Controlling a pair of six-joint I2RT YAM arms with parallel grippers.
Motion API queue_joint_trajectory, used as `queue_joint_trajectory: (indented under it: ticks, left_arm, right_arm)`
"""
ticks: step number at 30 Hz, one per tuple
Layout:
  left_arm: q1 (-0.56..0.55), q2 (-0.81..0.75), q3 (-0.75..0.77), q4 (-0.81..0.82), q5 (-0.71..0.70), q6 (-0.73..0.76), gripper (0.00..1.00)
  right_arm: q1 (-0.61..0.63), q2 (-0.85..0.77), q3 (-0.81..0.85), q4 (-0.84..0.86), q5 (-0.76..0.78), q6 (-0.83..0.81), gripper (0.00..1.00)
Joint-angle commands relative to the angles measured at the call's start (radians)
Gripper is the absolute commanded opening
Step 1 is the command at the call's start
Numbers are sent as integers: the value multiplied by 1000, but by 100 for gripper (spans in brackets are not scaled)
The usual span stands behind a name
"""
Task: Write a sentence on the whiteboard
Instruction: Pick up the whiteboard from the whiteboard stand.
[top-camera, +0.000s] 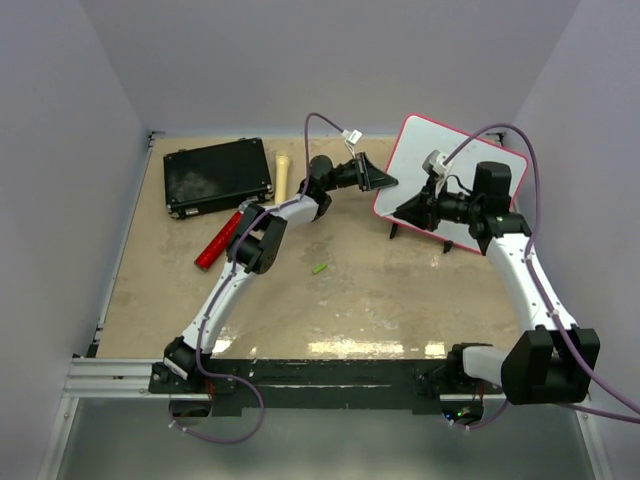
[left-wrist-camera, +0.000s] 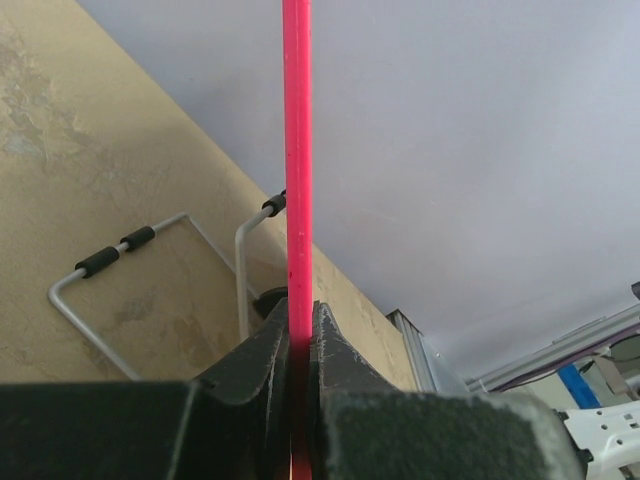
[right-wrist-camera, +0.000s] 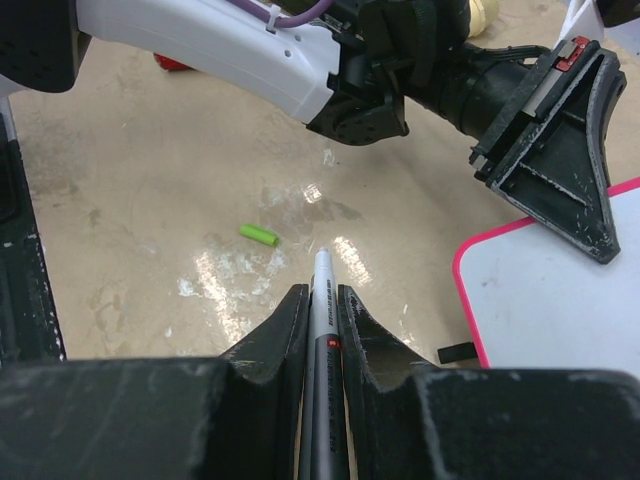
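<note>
Whiteboard (top-camera: 410, 152) white, red-pink rim, left claw (left-wrist-camera: 300, 322) pinching its edge, right claw (right-wrist-camera: 322, 298) gripping marker (right-wrist-camera: 321, 340)

We count one whiteboard (top-camera: 412, 168) at the far right, one black case (top-camera: 217, 176) far left, one red stick (top-camera: 218, 241), one cream cylinder (top-camera: 283, 176), one green cap (top-camera: 320, 268) in the middle, one marker (right-wrist-camera: 321, 290), and two arms: left arm (top-camera: 222, 290), right arm (top-camera: 520, 275).

The table (top-camera: 400, 300) bears a black case (top-camera: 218, 177), red tube (top-camera: 218, 241), beige stick (top-camera: 283, 177) and green cap (top-camera: 319, 268).
</note>
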Motion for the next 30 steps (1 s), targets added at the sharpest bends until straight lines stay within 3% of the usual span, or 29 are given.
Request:
queue_joint_trajectory:
  ticks: [1, 16, 30]
  left_arm:
    - [16, -138, 13, 146, -106, -32, 0]
    - [18, -258, -64, 197, -174, -81, 0]
    - [67, -474, -412, 395, -184, -116, 0]
  right_arm:
    - [-10, -38, 44, -16, -55, -25, 0]
    - [-14, -73, 68, -74, -130, -74, 0]
    - [-16, -81, 217, -284, -167, -216, 0]
